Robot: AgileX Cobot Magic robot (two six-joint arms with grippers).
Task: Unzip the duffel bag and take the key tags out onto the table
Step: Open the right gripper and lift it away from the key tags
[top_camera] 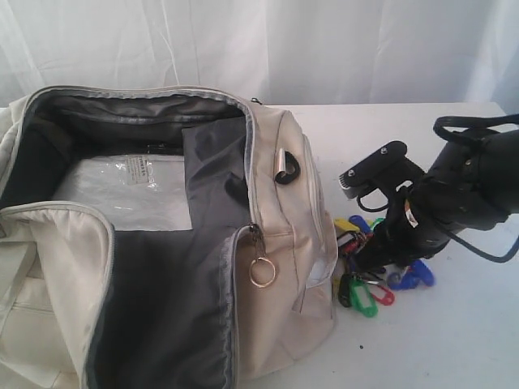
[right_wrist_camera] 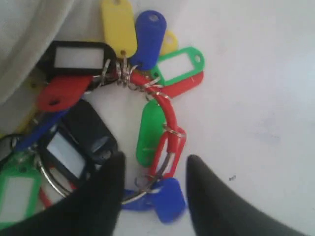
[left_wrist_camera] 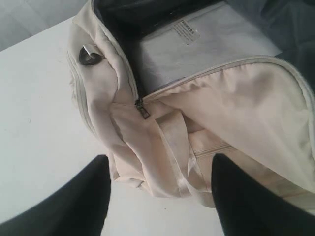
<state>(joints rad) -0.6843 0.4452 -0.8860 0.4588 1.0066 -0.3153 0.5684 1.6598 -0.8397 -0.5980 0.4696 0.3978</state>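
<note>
The cream duffel bag [top_camera: 284,267] lies unzipped on the table [top_camera: 454,340], its dark grey lining showing. The key tags [top_camera: 365,284], a bunch of blue, green, red, yellow and black tags on metal rings, lie on the table against the bag's right end. My right gripper [top_camera: 381,251] hangs low over them. In the right wrist view its jaws [right_wrist_camera: 155,169] stand open on either side of a red and a blue tag [right_wrist_camera: 170,204], gripping nothing. My left gripper [left_wrist_camera: 160,169] is open above the bag's other end [left_wrist_camera: 147,147] and a webbing handle [left_wrist_camera: 172,142].
A clear plastic-wrapped packet [top_camera: 130,190] lies inside the bag. A silver ring zipper pull [top_camera: 262,271] hangs on the bag's front corner. A white curtain [top_camera: 243,40] closes off the back. Bare tabletop lies right of the tags [right_wrist_camera: 256,98].
</note>
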